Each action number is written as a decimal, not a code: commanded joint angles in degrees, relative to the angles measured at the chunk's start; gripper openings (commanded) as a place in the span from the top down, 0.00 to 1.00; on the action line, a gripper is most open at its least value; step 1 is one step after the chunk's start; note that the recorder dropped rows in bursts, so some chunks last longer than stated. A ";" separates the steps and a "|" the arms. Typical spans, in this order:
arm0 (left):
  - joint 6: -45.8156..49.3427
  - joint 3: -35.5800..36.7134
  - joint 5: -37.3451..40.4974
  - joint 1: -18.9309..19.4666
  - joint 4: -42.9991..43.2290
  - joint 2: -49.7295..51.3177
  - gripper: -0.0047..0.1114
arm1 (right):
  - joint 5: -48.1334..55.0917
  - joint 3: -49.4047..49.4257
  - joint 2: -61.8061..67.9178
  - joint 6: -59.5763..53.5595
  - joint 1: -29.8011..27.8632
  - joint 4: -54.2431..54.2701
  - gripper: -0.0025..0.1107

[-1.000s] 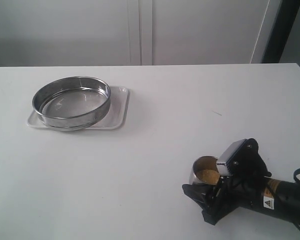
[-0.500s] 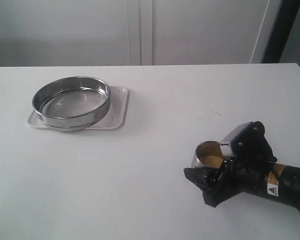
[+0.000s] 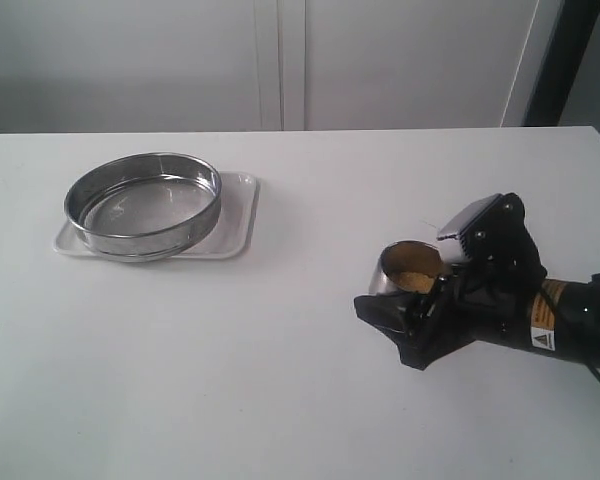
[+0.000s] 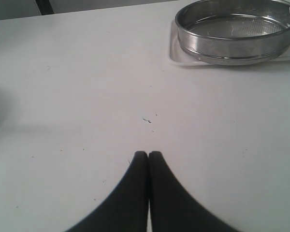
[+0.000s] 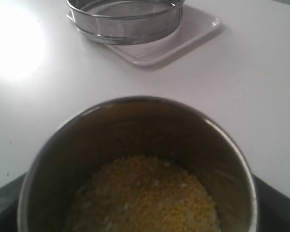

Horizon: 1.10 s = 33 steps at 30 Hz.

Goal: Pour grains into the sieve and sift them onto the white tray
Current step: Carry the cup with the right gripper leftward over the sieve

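Right gripper (image 3: 425, 266), clamped on the steel cup (image 3: 408, 262) of grains (image 5: 145, 193), should carry it level to the sieve (image 3: 143, 204) near the table's (image 3: 280, 380) far-left corner; left gripper (image 4: 148, 157) sits pressed together.

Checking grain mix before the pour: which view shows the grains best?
Right wrist view: it looks at a slant into the steel cup, where the grains lie yellow with paler bits. The exterior view shows only a yellow sliver inside the cup's rim. The left wrist view shows none.
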 commanded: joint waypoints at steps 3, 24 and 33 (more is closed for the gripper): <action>0.00 -0.15 -0.14 -0.28 0.00 -0.19 0.96 | 4.07 -3.39 -2.43 3.61 3.74 -3.17 0.98; 0.00 -0.15 -0.14 -0.28 0.00 -0.19 0.96 | 23.02 -21.14 -2.98 14.45 20.83 -3.17 0.98; 0.00 -0.15 -0.14 -0.28 0.00 -0.19 0.96 | 33.96 -28.21 -2.60 18.05 26.84 -3.98 0.98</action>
